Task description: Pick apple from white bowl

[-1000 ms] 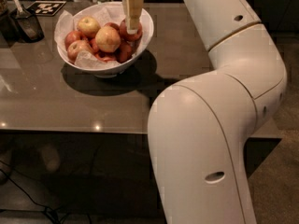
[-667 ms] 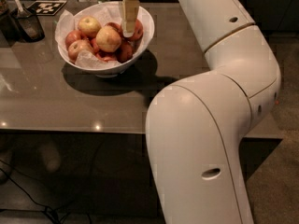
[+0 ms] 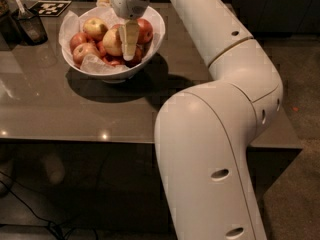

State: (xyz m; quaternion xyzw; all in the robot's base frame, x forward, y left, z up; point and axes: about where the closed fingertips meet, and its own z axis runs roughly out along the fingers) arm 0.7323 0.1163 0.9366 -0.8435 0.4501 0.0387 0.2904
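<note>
Apples sit in a heap inside the white bowl point(image 3: 154, 23), which stands on a dark, shiny table point(image 3: 75, 109) toward the far left side. Crumpled white paper point(image 3: 94, 64) lines the bowl and sticks up past its rim at the back and the left. The apple point(image 3: 113, 42) for the task is big and pale yellow with a little pink on it, and it lies near the middle of the heap, on top. A smaller yellow-green apple point(image 3: 95, 28) lies just behind it to the left. A deep red apple point(image 3: 145, 30) lies at the right side of the bowl, and two pinkish apples are at the left. The gripper point(image 3: 129, 51) points down at a slant into the bowl. It is right against the right side of the big pale apple, between that apple and the red one. From here I cannot tell if the gripper is spread or pressed together, or if it is pinching anything. The fat white arm point(image 3: 220, 114) bends up from the bottom of the view, over the table, and back to the bowl. A black and white marker card point(image 3: 50, 7) lies flat at the far left corner of the table, and a dark glass point(image 3: 31, 26) stands beside it. Thin cables point(image 3: 30, 209) lie on the floor under the table.
</note>
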